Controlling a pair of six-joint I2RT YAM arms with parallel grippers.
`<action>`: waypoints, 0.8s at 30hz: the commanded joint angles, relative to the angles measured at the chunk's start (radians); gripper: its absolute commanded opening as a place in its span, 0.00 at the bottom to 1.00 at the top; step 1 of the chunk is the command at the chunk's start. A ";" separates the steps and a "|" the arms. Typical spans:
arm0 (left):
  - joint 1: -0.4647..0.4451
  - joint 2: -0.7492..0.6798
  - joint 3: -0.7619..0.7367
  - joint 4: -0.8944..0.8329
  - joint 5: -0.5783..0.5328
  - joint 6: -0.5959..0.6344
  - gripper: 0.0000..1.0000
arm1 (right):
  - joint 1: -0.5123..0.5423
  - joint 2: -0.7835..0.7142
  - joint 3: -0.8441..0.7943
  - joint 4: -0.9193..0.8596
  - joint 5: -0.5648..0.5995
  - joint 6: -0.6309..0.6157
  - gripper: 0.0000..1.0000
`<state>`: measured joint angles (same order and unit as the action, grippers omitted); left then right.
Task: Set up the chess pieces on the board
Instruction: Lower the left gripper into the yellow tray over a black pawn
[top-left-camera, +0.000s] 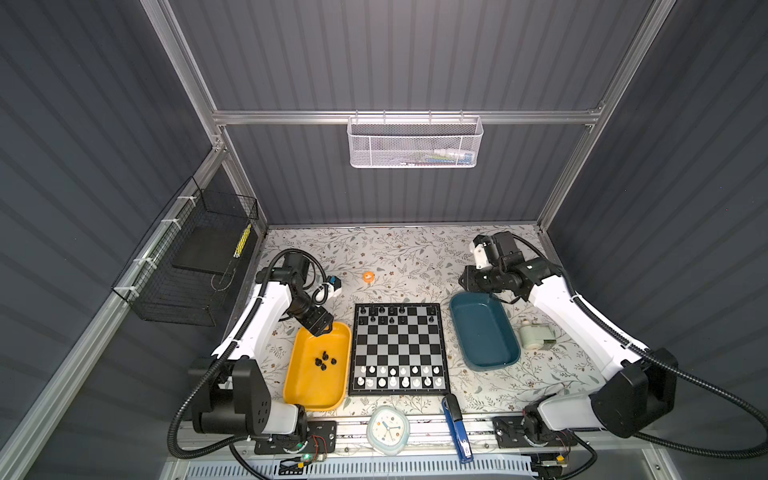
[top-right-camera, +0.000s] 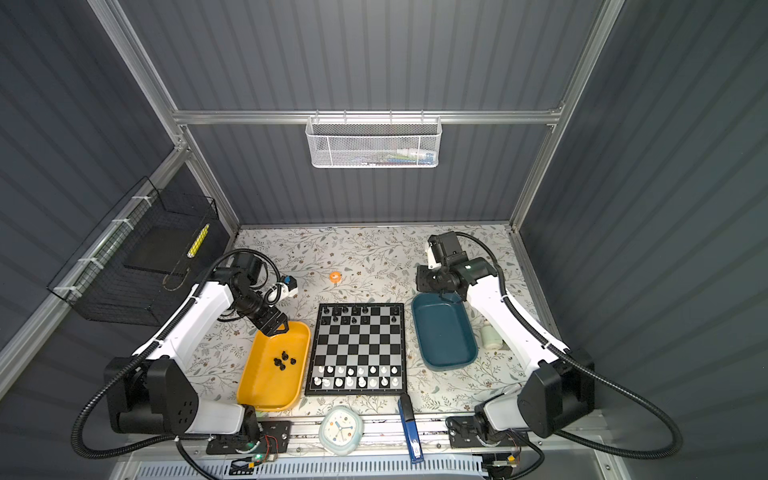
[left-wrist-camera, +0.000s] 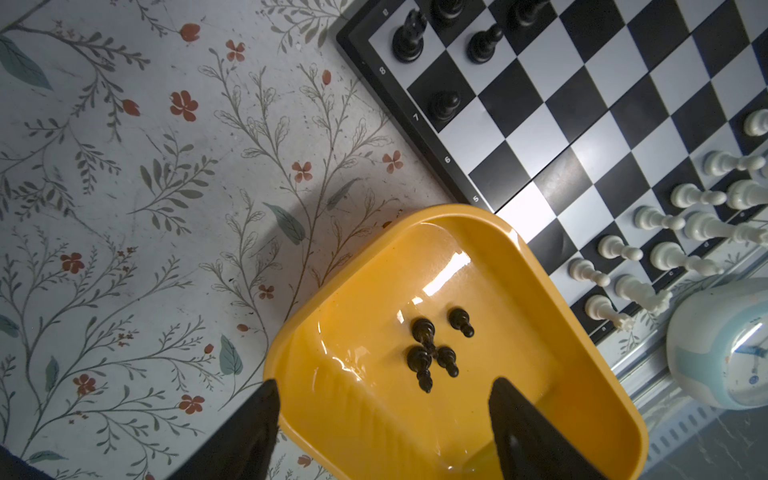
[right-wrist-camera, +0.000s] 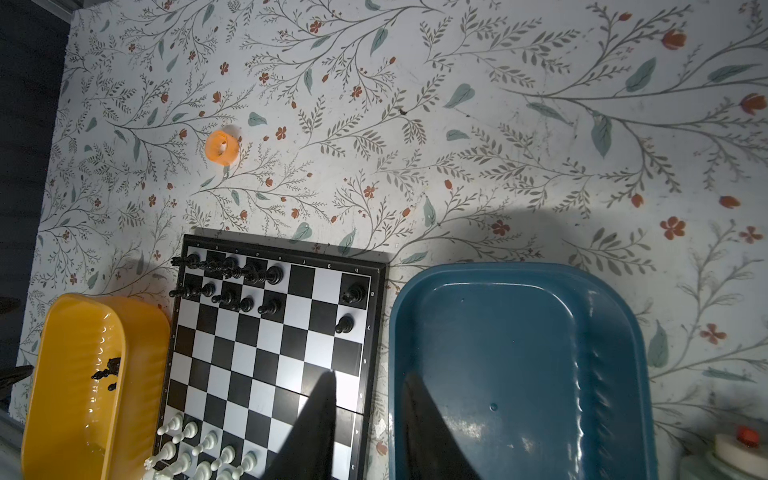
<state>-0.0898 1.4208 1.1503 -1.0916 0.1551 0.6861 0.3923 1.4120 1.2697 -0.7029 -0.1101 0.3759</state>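
The board (top-left-camera: 399, 345) (top-right-camera: 355, 345) lies mid-table between two trays. White chess pieces (top-left-camera: 399, 376) fill its two near rows. Black ones (top-left-camera: 386, 313) stand on part of the two far rows. Several more black pieces (top-left-camera: 325, 360) (left-wrist-camera: 432, 349) lie together in the yellow tray (top-left-camera: 311, 395) (left-wrist-camera: 374, 415) on the board's left. My left gripper (top-left-camera: 322, 328) (left-wrist-camera: 384, 386) hovers over that tray's far end, open and empty, short of the pieces. My right gripper (top-left-camera: 467, 282) (right-wrist-camera: 370, 374) hangs above the far end of the teal tray (top-left-camera: 484, 336) (right-wrist-camera: 519, 353), fingers slightly apart, holding nothing.
The teal tray holds nothing. A white device (top-left-camera: 536, 336) sits to its right. A round clock (top-left-camera: 387, 429) and a blue stapler (top-left-camera: 457, 432) lie at the front edge. A small orange roll (top-left-camera: 368, 276) sits behind the board.
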 joint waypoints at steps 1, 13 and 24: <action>0.009 0.010 -0.055 0.005 -0.013 0.028 0.76 | -0.005 0.016 0.030 -0.014 -0.016 -0.004 0.30; 0.009 0.022 -0.163 0.070 -0.019 0.016 0.63 | -0.005 0.037 0.017 -0.012 -0.015 -0.004 0.29; 0.007 0.028 -0.221 0.115 -0.012 -0.013 0.59 | -0.005 0.039 -0.003 -0.002 -0.024 -0.005 0.29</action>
<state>-0.0898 1.4368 0.9455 -0.9901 0.1337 0.6918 0.3920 1.4460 1.2705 -0.7033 -0.1226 0.3767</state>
